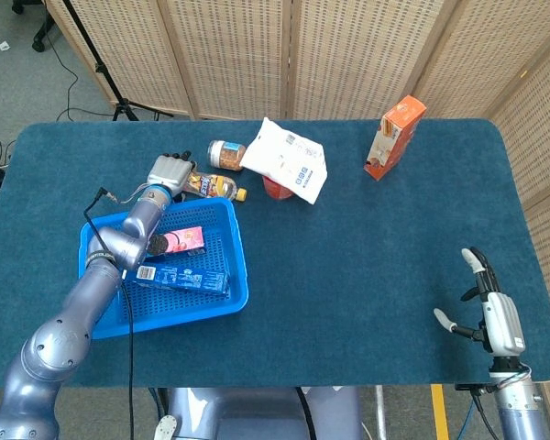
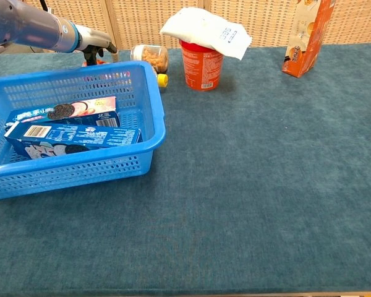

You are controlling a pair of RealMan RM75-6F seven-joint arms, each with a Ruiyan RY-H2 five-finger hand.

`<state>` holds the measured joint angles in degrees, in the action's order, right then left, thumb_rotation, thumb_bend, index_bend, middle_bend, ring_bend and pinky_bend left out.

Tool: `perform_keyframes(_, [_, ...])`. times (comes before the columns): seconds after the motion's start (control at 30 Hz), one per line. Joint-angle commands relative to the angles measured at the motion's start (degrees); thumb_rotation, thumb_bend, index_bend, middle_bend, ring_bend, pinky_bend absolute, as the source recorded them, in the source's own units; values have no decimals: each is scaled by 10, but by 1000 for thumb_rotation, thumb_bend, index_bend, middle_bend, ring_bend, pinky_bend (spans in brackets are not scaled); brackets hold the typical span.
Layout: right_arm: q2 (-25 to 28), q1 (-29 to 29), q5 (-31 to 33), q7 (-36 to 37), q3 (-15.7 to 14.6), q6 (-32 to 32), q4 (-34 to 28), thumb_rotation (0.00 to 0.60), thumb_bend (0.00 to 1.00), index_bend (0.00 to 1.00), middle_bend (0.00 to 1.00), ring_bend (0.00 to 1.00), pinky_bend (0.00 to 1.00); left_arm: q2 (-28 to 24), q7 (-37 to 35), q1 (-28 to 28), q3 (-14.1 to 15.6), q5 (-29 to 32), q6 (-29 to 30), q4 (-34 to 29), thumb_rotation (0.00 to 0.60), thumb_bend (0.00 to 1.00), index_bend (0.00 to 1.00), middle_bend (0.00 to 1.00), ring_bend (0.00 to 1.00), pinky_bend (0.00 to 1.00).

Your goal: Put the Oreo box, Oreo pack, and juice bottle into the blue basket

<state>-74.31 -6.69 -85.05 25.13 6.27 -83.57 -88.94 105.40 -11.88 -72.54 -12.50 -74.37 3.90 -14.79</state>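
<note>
So my left hand (image 1: 168,171) is up at the far rim of the blue basket (image 1: 236,266), fingers curled over the juice bottle (image 1: 213,184), which lies on its side on the table (image 1: 367,266) just past that rim, yellow cap pointing to 3 o'clock. It looks like I'm still closing my fingers on it, bottle low at the table. The Oreo box (image 1: 181,278) and Oreo pack (image 1: 176,242) both lie inside the basket, pack at the 12 o'clock side, box toward 6.

It's tight around the bottle: a small jar (image 1: 225,154) sits just beyond it at 12, and the red cup (image 2: 201,64) with the white bag (image 1: 287,169) draped over it is at 3. Orange carton (image 1: 393,137) stands near the far edge.

My right hand (image 1: 489,309) is at the near right table edge, fingers spread, holding nothing, with lots of bare table between it and the basket.
</note>
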Motion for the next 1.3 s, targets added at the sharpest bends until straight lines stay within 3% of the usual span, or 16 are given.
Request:
perform_keyframes(0.03, [0,0,-2,0,0,-1,0,600,235,0,0,0,464,-4,1,0,0,-2,0,-4,600,348,343,146,168,201])
perform_keyframes(0.97, [2,-1,-7,2,0,-8,-3,600,234,0,0,0,464,37,18,18,17,-16,36,26,600,345,378,155,172,203])
perform_keyframes(1.3, [1,-1,-9,3,0,-10,-4,600,235,0,0,0,464,22,21,10,18,-15,1,16,600,324,323,30,87,202])
